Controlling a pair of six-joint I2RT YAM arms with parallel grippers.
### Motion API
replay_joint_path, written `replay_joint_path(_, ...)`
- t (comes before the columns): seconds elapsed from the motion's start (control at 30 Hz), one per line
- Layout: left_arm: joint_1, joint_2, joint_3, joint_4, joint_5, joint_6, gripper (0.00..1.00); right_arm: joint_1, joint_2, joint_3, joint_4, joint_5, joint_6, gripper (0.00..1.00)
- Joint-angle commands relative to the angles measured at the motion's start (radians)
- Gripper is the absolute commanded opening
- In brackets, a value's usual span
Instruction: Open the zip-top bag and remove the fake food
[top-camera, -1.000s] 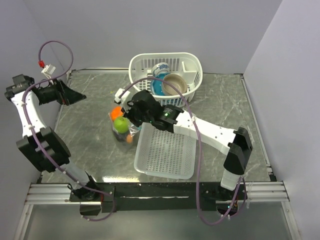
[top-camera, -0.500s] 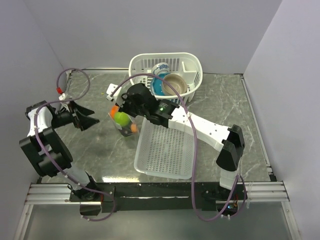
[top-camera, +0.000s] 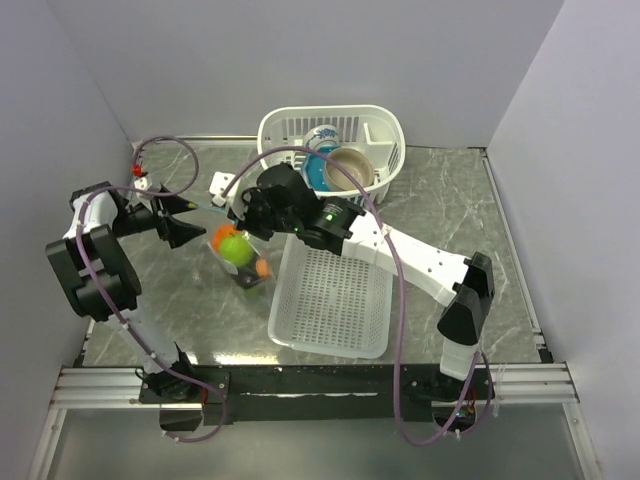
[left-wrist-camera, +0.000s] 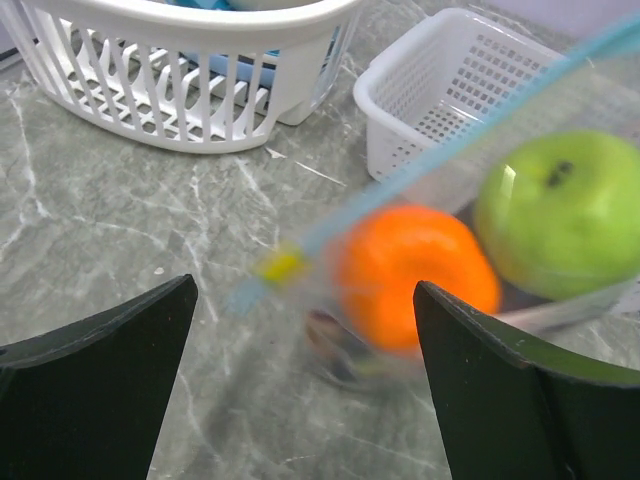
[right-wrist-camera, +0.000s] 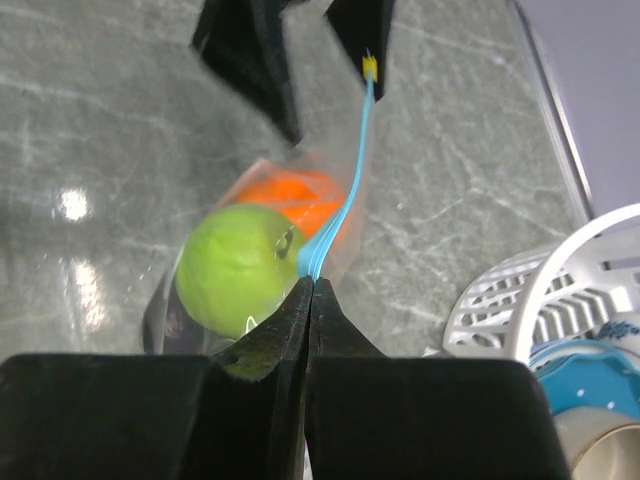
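A metal rail (top-camera: 320, 385) runs along the near edge, with both arm bases bolted to it. Beyond it lies a dark grey-green table (top-camera: 450, 200) veined like marble. A flat white mesh tray (top-camera: 330, 345) lies just right of the middle. At the far edge stands a white slatted basket (top-camera: 275, 125) holding a blue bowl (top-camera: 318, 172) and a tan bowl (top-camera: 348, 170). Plain pale walls (top-camera: 300, 60) close the table in on three sides.

The bag (top-camera: 243, 262) hangs just left of the tray's far corner. Through its clear plastic show a green fruit (top-camera: 234, 247), an orange ball (top-camera: 220, 236) and a smaller orange piece (top-camera: 262, 268). Whether its bottom touches the table cannot be told.

The right gripper (right-wrist-camera: 312, 285) is pinched tight on the bag's blue zip strip (right-wrist-camera: 352, 180), directly above the green fruit. From there the strip stretches taut to its yellow slider (left-wrist-camera: 280, 266). The slider sits in the gap of the left gripper (left-wrist-camera: 305, 290), whose fingers (left-wrist-camera: 110, 370) are spread wide. They hold nothing, and no contact with the strip shows.

The left arm rises from its base, folds at the elbow by the left wall, and turns its wrist to the right, level with the bag. The right arm rises from its base at the right, then reaches left and away over the tray's far end, with its gripper pointing left, nearer level than down.
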Motion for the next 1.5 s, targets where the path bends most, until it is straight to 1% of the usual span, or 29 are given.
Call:
replay_joint_path(0.0,-0.037,0.043,0.104,-0.004,0.239,-0.009,0.97,0.007,-0.079,-0.065,0.064,-0.016,-0.012,0.0)
replay_joint_path(0.13,-0.088,0.055,0.121,-0.01,0.238,0.013,0.97,0.007,-0.085,-0.123,0.084,0.007,-0.001,0.0)
replay_joint_path(0.2,-0.1,0.057,0.121,-0.012,0.238,0.013,0.99,0.007,-0.093,-0.137,0.099,0.021,-0.006,0.0)
replay_joint_path(0.23,-0.102,0.06,0.124,-0.016,0.238,0.013,0.93,0.007,-0.096,-0.143,0.101,0.024,-0.009,0.0)
replay_joint_path(0.27,-0.102,0.063,0.13,-0.021,0.236,0.013,0.76,0.007,-0.098,-0.148,0.11,0.035,-0.011,0.0)
replay_joint_path(0.33,-0.097,0.069,0.15,-0.027,0.235,-0.006,0.58,0.007,-0.102,-0.158,0.124,0.058,-0.015,0.0)
replay_joint_path(0.37,-0.093,0.069,0.154,-0.027,0.235,-0.018,0.43,0.008,-0.104,-0.163,0.145,0.099,-0.017,0.0)
replay_joint_path(0.43,-0.071,0.06,0.17,-0.027,0.235,-0.047,0.24,0.005,-0.102,-0.181,0.175,0.157,-0.02,0.0)
replay_joint_path(0.47,-0.062,0.055,0.176,-0.028,0.235,-0.058,0.1,0.002,-0.104,-0.186,0.208,0.183,-0.024,0.0)
replay_joint_path(0.5,-0.041,0.049,0.188,-0.027,0.233,-0.093,0.04,-0.002,-0.101,-0.191,0.224,0.226,-0.036,0.0)
replay_joint_path(0.53,-0.03,0.046,0.217,-0.027,0.233,-0.116,0.03,-0.008,-0.098,-0.201,0.243,0.248,-0.041,0.0)
replay_joint_path(0.6,-0.002,0.037,0.248,-0.027,0.233,-0.177,0.02,-0.022,-0.088,-0.2,0.291,0.283,-0.055,0.0)
replay_joint_path(0.63,0.005,0.02,0.272,-0.027,0.233,-0.196,0.02,-0.028,-0.079,-0.188,0.299,0.282,-0.055,0.0)
replay_joint_path(0.73,0.013,-0.026,0.276,-0.027,0.233,-0.23,0.02,-0.05,-0.052,-0.148,0.299,0.244,-0.04,0.0)
replay_joint_path(0.83,0.012,-0.084,0.244,0.022,0.233,-0.273,0.03,-0.05,-0.026,-0.123,0.302,0.277,-0.064,0.12)
replay_joint_path(0.87,0.012,-0.097,0.236,0.054,0.233,-0.343,0.04,-0.05,-0.024,-0.12,0.31,0.282,-0.073,0.18)
replay_joint_path(0.9,0.01,-0.116,0.23,0.098,0.232,-0.374,0.04,-0.051,-0.026,-0.12,0.313,0.277,-0.096,0.2)
replay_joint_path(1.0,0.012,-0.146,0.21,0.12,0.23,-0.423,0.06,-0.053,-0.026,-0.083,0.293,0.213,-0.124,0.29)
replay_joint_path(1.07,0.01,-0.164,0.185,0.142,0.227,-0.452,0.06,-0.053,-0.016,-0.016,0.252,0.14,-0.121,0.33)
replay_joint_path(1.1,0.009,-0.184,0.174,0.163,0.225,-0.474,0.07,-0.053,-0.004,0.009,0.238,0.124,-0.123,0.34)
replay_joint_path(1.13,0.007,-0.198,0.146,0.215,0.225,-0.498,0.07,-0.051,0.005,0.054,0.222,0.083,-0.124,0.36)
replay_joint_path(1.2,0.001,-0.245,0.11,0.31,0.23,-0.619,0.07,-0.053,0.036,0.102,0.173,-0.008,-0.121,0.43)
replay_joint_path(1.23,-0.001,-0.264,0.067,0.365,0.23,-0.677,0.08,-0.05,0.045,0.148,0.155,-0.039,-0.116,0.43)
replay_joint_path(1.27,-0.01,-0.285,0.043,0.492,0.23,-0.793,0.09,-0.048,0.057,0.17,0.115,-0.118,-0.104,0.53)
replay_joint_path(1.33,-0.019,-0.345,-0.034,0.626,0.231,-0.913,0.1,-0.05,0.077,0.202,0.089,-0.193,-0.081,0.53)
replay_joint_path(1.37,-0.028,-0.365,-0.06,0.762,0.232,-1.042,0.11,-0.05,0.082,0.205,0.074,-0.244,-0.064,0.53)
replay_joint_path(1.4,-0.031,-0.408,-0.115,0.844,0.232,-1.104,0.11,-0.05,0.091,0.204,0.069,-0.316,-0.061,0.53)
replay_joint_path(1.43,-0.034,-0.431,-0.143,0.917,0.232,-1.168,0.11,-0.048,0.096,0.197,0.064,-0.354,-0.063,0.53)
replay_joint_path(1.47,-0.042,-0.452,-0.171,1.073,0.233,-1.289,0.11,-0.051,0.102,0.197,0.041,-0.39,-0.075,0.53)
